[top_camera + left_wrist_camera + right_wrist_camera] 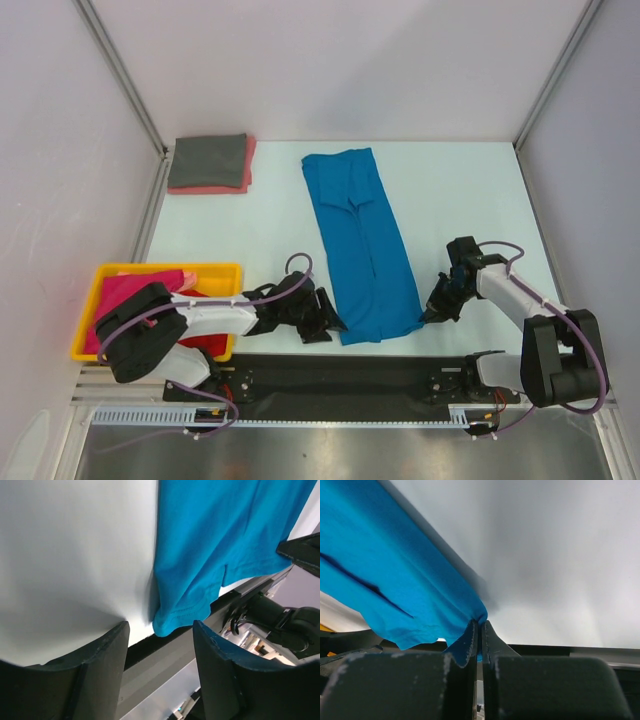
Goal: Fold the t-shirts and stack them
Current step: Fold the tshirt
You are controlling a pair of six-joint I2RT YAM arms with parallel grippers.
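Observation:
A bright blue t-shirt [360, 240] lies folded lengthwise into a long strip down the middle of the white table. My right gripper [432, 312] is shut on its near right corner [470, 611]. My left gripper [330, 322] is open and empty, its jaws set just short of the strip's near left corner [175, 622]. A folded dark grey t-shirt [207, 160] lies on a folded salmon pink t-shirt [247, 170] at the far left. A magenta t-shirt [125, 295] and a red t-shirt [208, 344] sit in the yellow bin.
The yellow bin [215, 270] stands at the near left, beside my left arm. A black strip [340, 372] runs along the table's near edge, just below the blue t-shirt's hem. Grey walls close in the table on the left, right and far sides.

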